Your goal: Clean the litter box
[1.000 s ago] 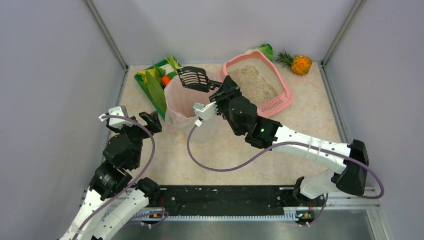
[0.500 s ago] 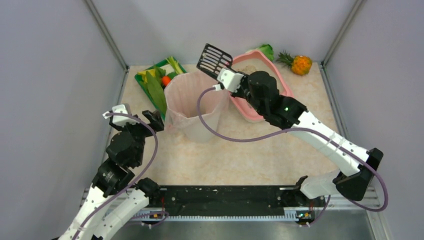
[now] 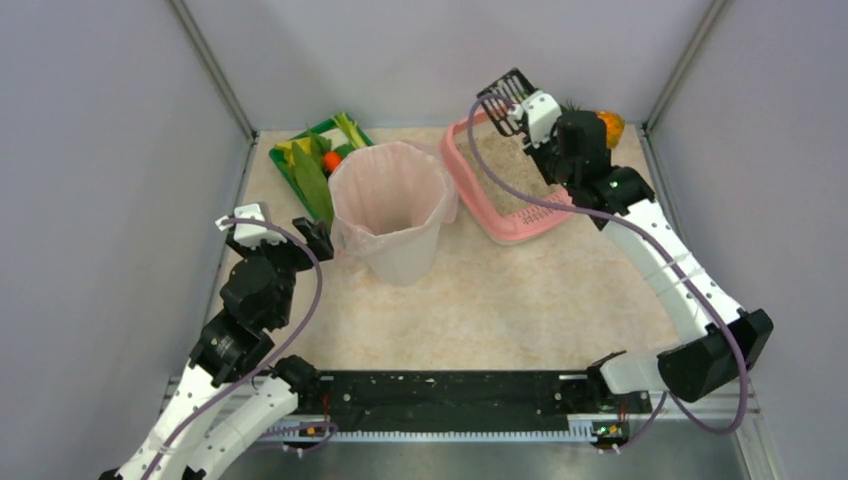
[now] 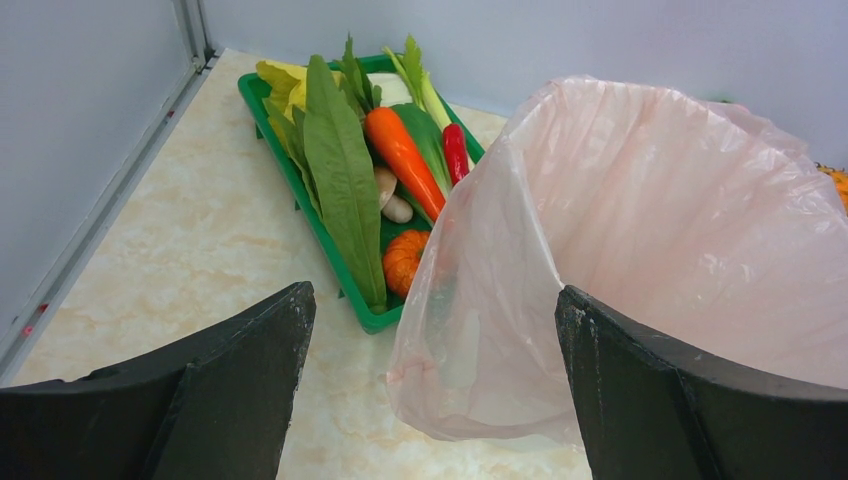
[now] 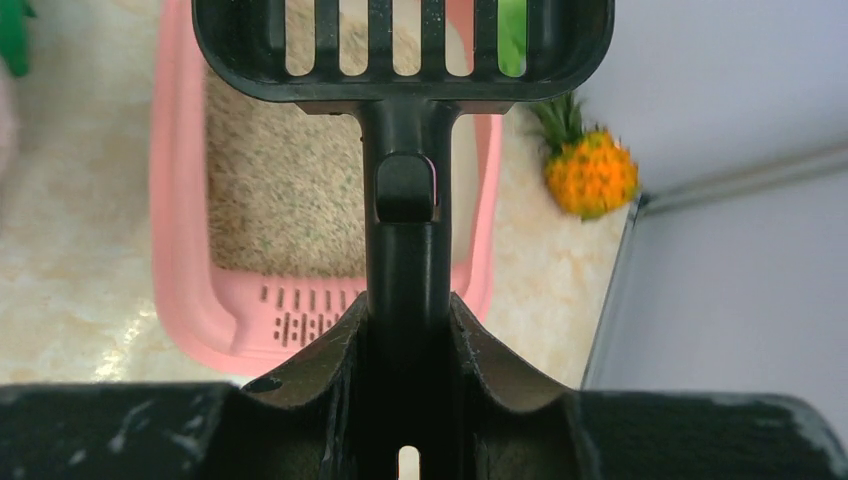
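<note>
The pink litter box point(image 3: 500, 215) with grey-beige litter sits at the back right; in the right wrist view point(image 5: 180, 260) its slotted lip faces me. My right gripper point(image 3: 535, 115) is shut on the handle of a black slotted scoop point(image 3: 503, 95), held high over the box's far end. The scoop point(image 5: 400, 40) looks empty in the right wrist view, where the gripper point(image 5: 405, 330) clamps its handle. My left gripper point(image 3: 285, 232) is open and empty beside the pink-lined bin point(image 3: 390, 215); in the left wrist view point(image 4: 430, 340) its fingers straddle the bag's near-left edge point(image 4: 470, 330).
A green vegetable tray point(image 3: 308, 165) stands at the back left, just behind the bin; it also shows in the left wrist view point(image 4: 330, 250). A toy pineapple point(image 3: 608, 125) lies in the back right corner by the wall; it shows in the right wrist view point(image 5: 590, 175) too.
My right arm has swung the scoop from over the bin rightward and back to above the litter box. The left gripper has barely shifted.
</note>
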